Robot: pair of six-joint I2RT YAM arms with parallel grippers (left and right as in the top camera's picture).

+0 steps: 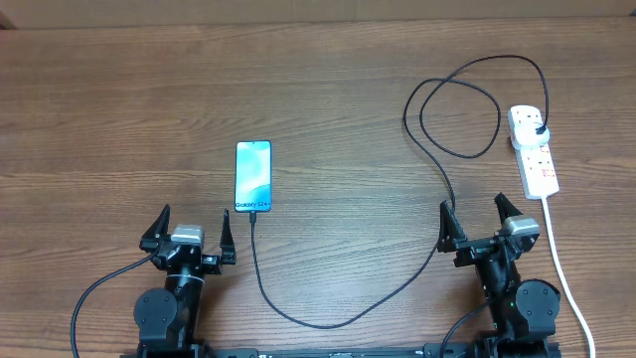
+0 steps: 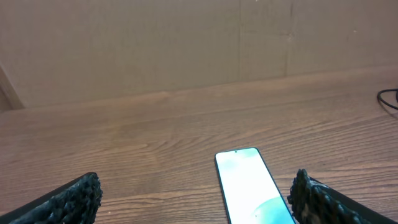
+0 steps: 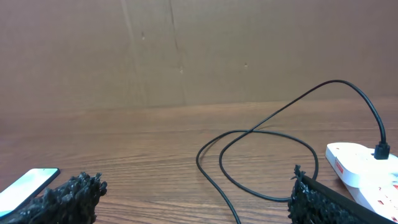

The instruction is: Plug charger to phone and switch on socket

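A: Layout on the worktop (image 1: 99, 99)?
B: Both sets of jaws spread fully, holding nothing: left gripper (image 1: 194, 224) at 7 o'clock, right gripper (image 1: 473, 214) at 4. Then socket (image 1: 534, 149) at 3 o'clock; phone (image 1: 252, 177) at 9, flat, screen up.
A: And the charger (image 1: 254, 239)?
B: Limp, light cable. Plug in socket, tip at phone's 6 o'clock edge; seated or not, can't tell. Pinch just behind the stiff tip; phone likely slides.

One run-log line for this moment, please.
left gripper open, empty | right gripper open, empty | charger plug in socket, tip at phone near edge | socket on/off: cannot tell
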